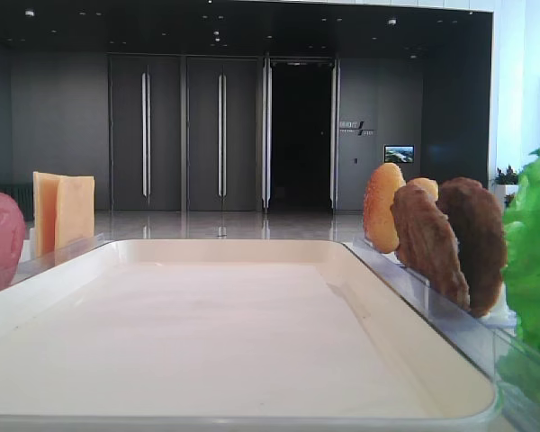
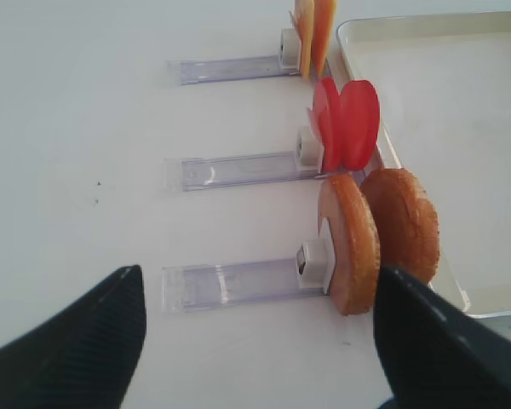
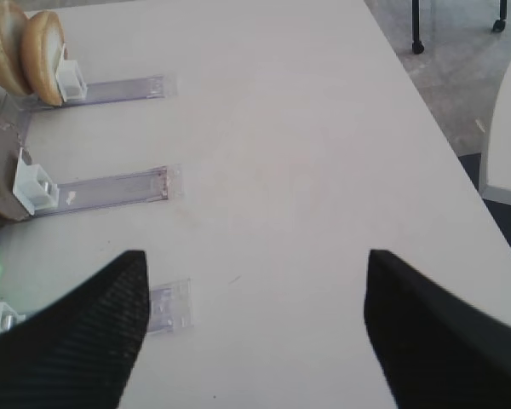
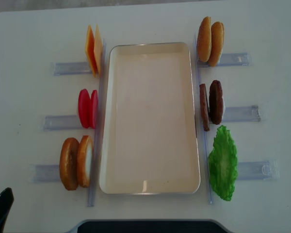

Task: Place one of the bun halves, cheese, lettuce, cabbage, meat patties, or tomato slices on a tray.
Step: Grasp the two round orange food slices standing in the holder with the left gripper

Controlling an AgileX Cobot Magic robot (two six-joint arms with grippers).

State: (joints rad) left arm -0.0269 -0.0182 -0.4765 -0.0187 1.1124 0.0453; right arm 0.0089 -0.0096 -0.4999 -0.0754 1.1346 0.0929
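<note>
The tray (image 4: 150,116) is viewed from straight overhead by one exterior camera, and from low at its near rim, facing the doors, by the other; ahead of each wrist camera's fingers (image 2: 77,341), its own rack side is seen closely, bun halves (image 2: 375,239) shared overhead.

No readable text anywhere, wall sign (image 1: 355,129) beside the dark doorway — lettering too small to read

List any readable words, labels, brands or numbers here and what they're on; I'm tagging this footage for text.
Nothing readable.
Wall sign beside the dark doorway: pale lettering, too small and blurred to read.
Small screen on that wall: a picture, no legible text.
Tray, food and holders: no markings visible.
</note>
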